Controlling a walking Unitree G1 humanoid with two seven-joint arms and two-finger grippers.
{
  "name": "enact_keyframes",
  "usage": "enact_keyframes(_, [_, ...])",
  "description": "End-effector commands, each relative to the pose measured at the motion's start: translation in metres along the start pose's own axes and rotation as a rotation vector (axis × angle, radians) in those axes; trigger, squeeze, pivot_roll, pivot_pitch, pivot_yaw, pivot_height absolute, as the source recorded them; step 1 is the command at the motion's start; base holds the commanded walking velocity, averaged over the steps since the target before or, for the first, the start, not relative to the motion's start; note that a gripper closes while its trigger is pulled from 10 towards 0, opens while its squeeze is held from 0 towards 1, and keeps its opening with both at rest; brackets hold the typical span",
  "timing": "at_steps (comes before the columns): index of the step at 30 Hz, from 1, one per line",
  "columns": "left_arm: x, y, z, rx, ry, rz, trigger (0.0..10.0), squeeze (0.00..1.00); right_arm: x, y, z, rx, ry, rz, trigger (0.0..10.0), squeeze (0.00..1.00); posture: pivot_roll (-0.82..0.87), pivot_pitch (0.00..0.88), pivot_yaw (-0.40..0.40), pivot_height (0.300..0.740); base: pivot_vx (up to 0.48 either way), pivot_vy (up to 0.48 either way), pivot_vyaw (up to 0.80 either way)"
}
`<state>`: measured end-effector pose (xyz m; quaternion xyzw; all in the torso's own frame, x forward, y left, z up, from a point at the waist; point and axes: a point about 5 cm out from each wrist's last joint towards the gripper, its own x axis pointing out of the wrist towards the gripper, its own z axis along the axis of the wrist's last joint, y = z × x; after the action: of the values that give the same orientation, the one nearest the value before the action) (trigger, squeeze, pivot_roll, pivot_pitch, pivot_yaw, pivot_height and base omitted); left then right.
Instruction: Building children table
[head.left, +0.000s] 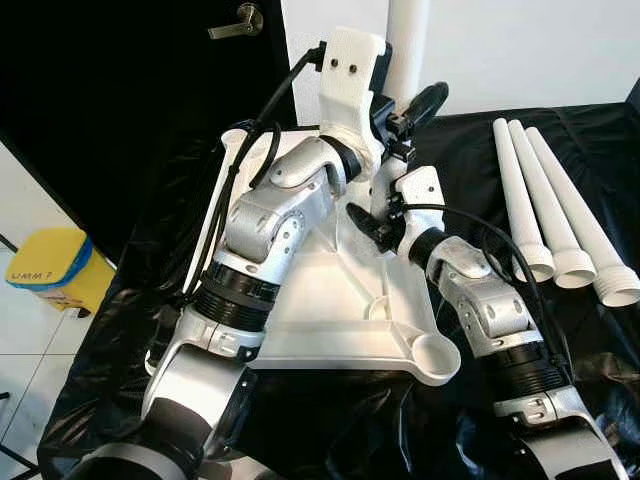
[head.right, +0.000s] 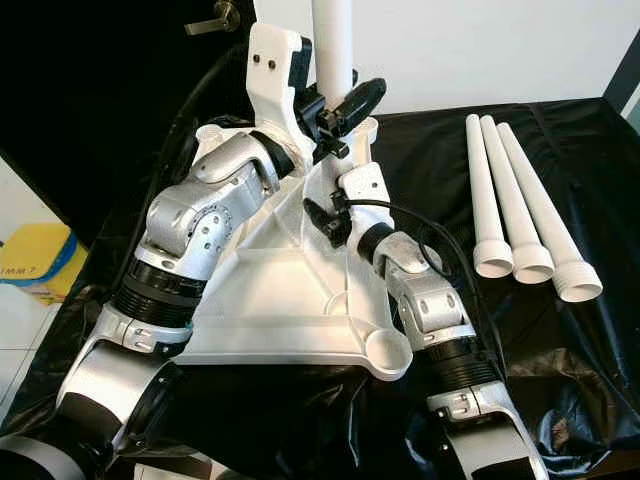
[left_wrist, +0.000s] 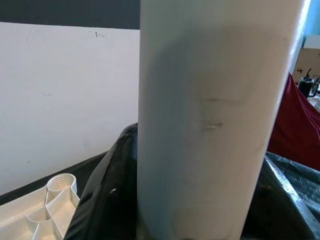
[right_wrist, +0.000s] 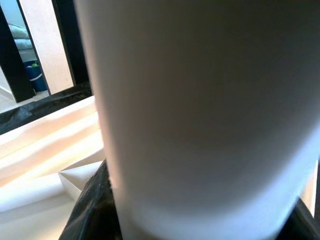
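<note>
tabletop (head.left: 330, 310): upside down on black sheet (head.left: 470, 420). upright leg (head.right: 333, 45): held over it, i judge it could cross-thread if tilted. left gripper (head.left: 405, 115) and right gripper (head.left: 375, 222) both clasp it. three spare legs (head.right: 510, 205): right of tabletop. left wrist view adds another empty socket (left_wrist: 61, 184).

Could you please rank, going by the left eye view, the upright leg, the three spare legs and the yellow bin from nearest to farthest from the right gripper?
1. Upright leg: right at the right gripper, held over the tabletop.
2. Spare legs: lying to its right on the black sheet.
3. Yellow bin: far left, on the floor.
</note>
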<state>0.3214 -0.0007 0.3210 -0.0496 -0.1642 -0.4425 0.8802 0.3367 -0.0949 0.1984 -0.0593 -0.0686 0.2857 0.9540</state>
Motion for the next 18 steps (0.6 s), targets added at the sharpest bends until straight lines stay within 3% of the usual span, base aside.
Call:
enact_keyframes(1, [0.005, -0.026, 0.006, 0.005, -0.041, -0.153, 10.0, 0.00, 0.004, 0.007, 0.000, 0.037, 0.007, 0.001, 0.0, 0.00, -0.09, 0.043, 0.075, 0.740, 0.000, 0.000, 0.00])
enact_keyframes(4, [0.005, -0.026, 0.006, 0.007, -0.043, -0.153, 10.0, 0.00, 0.003, 0.007, -0.001, 0.052, 0.007, -0.026, 0.0, 0.00, -0.09, 0.044, 0.076, 0.740, 0.000, 0.000, 0.00])
enact_keyframes(5, [0.004, -0.026, 0.006, -0.003, -0.047, -0.156, 10.0, 0.00, 0.002, 0.006, -0.002, 0.068, 0.007, -0.053, 8.9, 0.00, -0.09, 0.045, 0.075, 0.740, 0.000, 0.000, 0.00])
enact_keyframes(6, [0.003, -0.026, 0.006, -0.011, -0.051, -0.159, 10.0, 0.00, 0.002, 0.006, -0.002, 0.080, 0.007, -0.071, 8.9, 0.00, -0.09, 0.045, 0.075, 0.740, 0.000, 0.000, 0.00])
enact_keyframes(7, [0.003, -0.026, 0.006, -0.020, -0.053, -0.158, 10.0, 1.00, 0.002, 0.006, -0.003, 0.092, 0.008, -0.088, 10.0, 0.00, -0.09, 0.046, 0.076, 0.740, 0.000, 0.000, 0.00])
enact_keyframes(11, [0.002, -0.026, 0.006, -0.029, -0.062, -0.160, 10.0, 1.00, 0.002, 0.005, -0.004, 0.111, 0.008, -0.128, 10.0, 0.00, -0.09, 0.046, 0.074, 0.740, 0.000, 0.000, 0.00])
enact_keyframes(12, [0.001, -0.026, 0.008, 0.003, -0.080, -0.149, 10.0, 1.00, 0.001, 0.001, -0.006, 0.135, 0.011, -0.186, 10.0, 0.00, -0.09, 0.047, 0.074, 0.740, 0.000, 0.000, 0.00])
enact_keyframes(13, [0.000, -0.026, 0.009, 0.025, -0.089, -0.146, 10.0, 0.56, 0.001, -0.002, -0.007, 0.145, 0.012, -0.218, 10.0, 0.00, -0.09, 0.047, 0.073, 0.740, 0.000, 0.000, 0.00])
enact_keyframes(15, [0.000, -0.027, 0.010, 0.038, -0.095, -0.145, 10.0, 0.56, 0.001, -0.004, -0.007, 0.150, 0.014, -0.237, 10.0, 0.00, -0.09, 0.047, 0.073, 0.740, 0.000, 0.000, 0.00])
enact_keyframes(16, [-0.002, -0.028, 0.010, 0.051, -0.106, -0.149, 10.0, 0.00, 0.000, -0.007, -0.007, 0.166, 0.012, -0.267, 10.0, 0.00, -0.09, 0.048, 0.074, 0.740, 0.000, 0.000, 0.00])
enact_keyframes(18, [-0.003, -0.029, 0.010, 0.061, -0.114, -0.148, 10.0, 0.00, -0.001, -0.010, -0.008, 0.183, 0.009, -0.300, 10.0, 0.00, -0.09, 0.050, 0.074, 0.740, 0.000, 0.000, 0.00])
